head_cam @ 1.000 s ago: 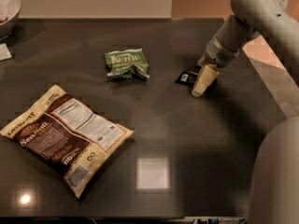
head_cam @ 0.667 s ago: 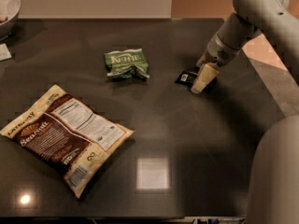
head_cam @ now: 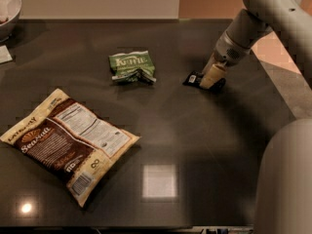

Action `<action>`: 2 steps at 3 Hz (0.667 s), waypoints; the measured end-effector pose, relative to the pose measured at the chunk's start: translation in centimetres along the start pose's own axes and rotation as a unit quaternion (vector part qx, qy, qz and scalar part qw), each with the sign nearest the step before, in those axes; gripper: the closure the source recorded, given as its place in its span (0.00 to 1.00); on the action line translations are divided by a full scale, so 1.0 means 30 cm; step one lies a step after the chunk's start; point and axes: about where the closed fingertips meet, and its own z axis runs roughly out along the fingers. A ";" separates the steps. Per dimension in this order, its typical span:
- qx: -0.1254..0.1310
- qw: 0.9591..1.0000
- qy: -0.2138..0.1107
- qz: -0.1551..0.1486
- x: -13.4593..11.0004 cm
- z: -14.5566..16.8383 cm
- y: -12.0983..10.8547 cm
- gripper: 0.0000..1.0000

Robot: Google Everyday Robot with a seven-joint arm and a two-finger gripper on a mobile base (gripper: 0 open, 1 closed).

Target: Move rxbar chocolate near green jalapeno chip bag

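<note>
The rxbar chocolate point(head_cam: 193, 78) is a small flat black bar with a white label patch. It lies on the dark table, right of centre. My gripper point(head_cam: 210, 80) is down across the bar's middle and covers that part of it. The green jalapeno chip bag point(head_cam: 132, 66) is wrinkled, with white "Kettle" lettering. It lies to the left of the bar with a clear gap of bare table between them.
A large tan-and-brown chip bag point(head_cam: 68, 143) lies at the front left. A bowl point(head_cam: 7, 9) and a white card point(head_cam: 4, 54) sit at the far left. The table's right edge point(head_cam: 273, 82) runs just beyond my arm. My grey body point(head_cam: 287, 179) fills the lower right.
My gripper has shifted slightly over the bar's middle. The bar and both bags have not moved.
</note>
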 end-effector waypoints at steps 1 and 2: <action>0.003 1.000 -0.009 -0.017 -0.064 -0.028 0.006 1.00; 0.002 0.999 -0.022 -0.039 -0.143 -0.046 0.009 1.00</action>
